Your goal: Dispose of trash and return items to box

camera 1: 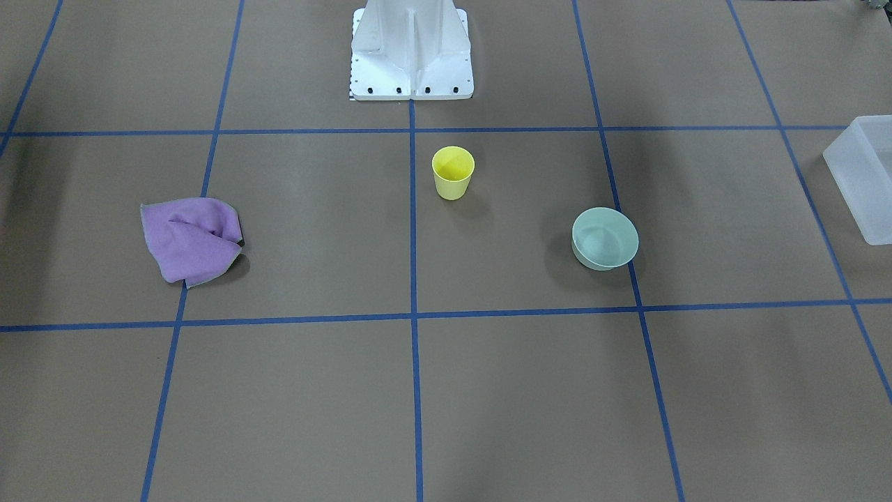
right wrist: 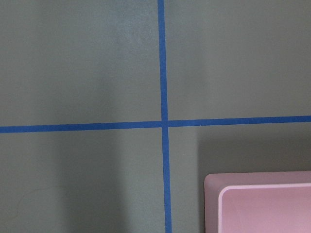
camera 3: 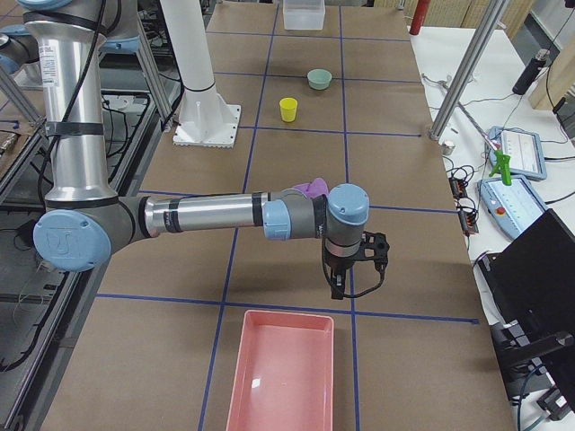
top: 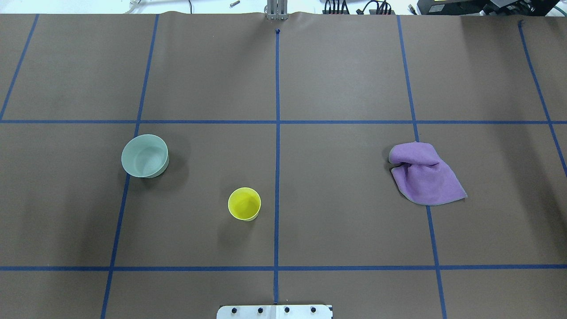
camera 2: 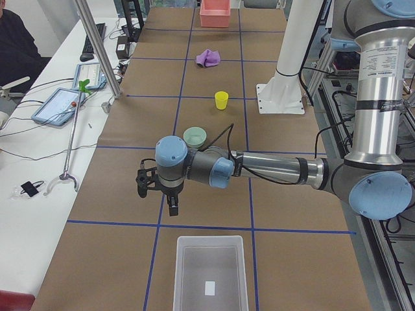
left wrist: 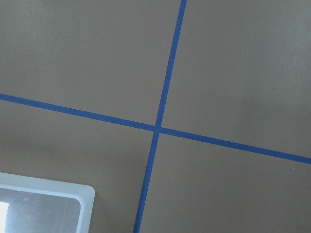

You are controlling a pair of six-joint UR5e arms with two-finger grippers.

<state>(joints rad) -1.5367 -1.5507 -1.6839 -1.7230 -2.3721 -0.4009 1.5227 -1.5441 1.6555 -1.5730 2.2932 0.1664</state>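
Note:
The pale mint-green bowl (camera 1: 605, 238) (top: 145, 156) (camera 2: 194, 137) (camera 3: 319, 79) stands upright and empty on the brown table. The translucent frosted-white box (camera 1: 864, 174) (camera 2: 180, 272) (camera 3: 304, 13) (left wrist: 43, 187) sits at the table's end on my left side. My left gripper (camera 2: 157, 197) hangs over the table between the bowl and the box, holding nothing that I can see. My right gripper (camera 3: 358, 274) hangs near the pink bin. Both grippers show only in the side views, so I cannot tell whether they are open or shut.
A yellow cup (camera 1: 453, 172) (top: 244, 204) stands upright near the table's middle. A crumpled purple cloth (camera 1: 191, 239) (top: 423, 175) lies on my right side. A pink bin (camera 3: 235, 377) (right wrist: 257, 179) sits at the right end. The white pedestal (camera 1: 411, 56) stands at my base.

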